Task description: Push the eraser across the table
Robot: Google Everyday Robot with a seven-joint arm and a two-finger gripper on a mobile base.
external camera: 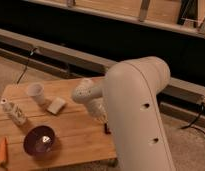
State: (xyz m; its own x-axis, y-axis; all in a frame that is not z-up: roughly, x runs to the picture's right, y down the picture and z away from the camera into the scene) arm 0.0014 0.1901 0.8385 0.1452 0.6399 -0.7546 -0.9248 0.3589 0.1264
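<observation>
The eraser (106,128) shows only as a small reddish-dark sliver at the right edge of the wooden table (76,132). My big white arm hides most of it. My gripper (101,118) reaches down from the white wrist onto the table's right part. It is shut, right above and against the eraser, with nothing held in it.
On the table stand a white cup (36,92), a pale beige block (57,105), a small bottle (13,114) and a purple bowl (41,141). An orange object (2,150) lies at the front left corner. A dark wall with a ledge runs behind.
</observation>
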